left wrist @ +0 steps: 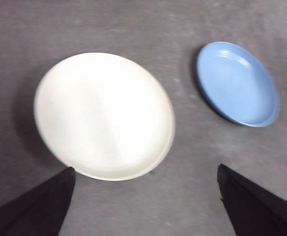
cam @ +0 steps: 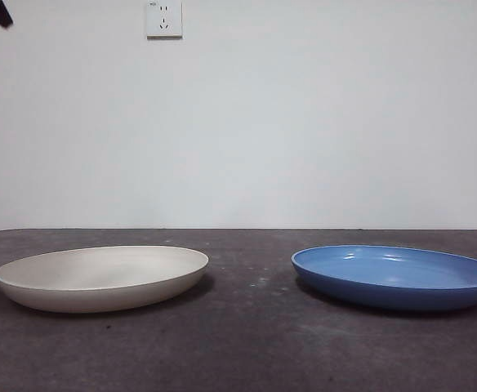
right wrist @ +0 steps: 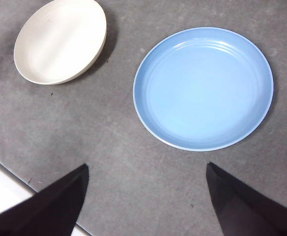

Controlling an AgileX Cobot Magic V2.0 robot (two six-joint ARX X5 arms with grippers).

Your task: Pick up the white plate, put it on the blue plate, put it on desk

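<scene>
Hovering above the white plate [left wrist: 104, 116], the left gripper [left wrist: 146, 204] is holding its jaws wide apart, gripping nothing. That plate is sitting flat on the worktop [cam: 255, 351], well apart from the blue plate [cam: 398, 276]. Pinching its near rim should work best. The right gripper [right wrist: 146, 201], equally spread and empty, is waiting above the blue plate.

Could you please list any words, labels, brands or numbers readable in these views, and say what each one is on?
No text can be read in any view.
The wall socket has a tiny mark at its top left corner, too small to read.
The white plate, the blue plate and the desk bear no print or label.
</scene>
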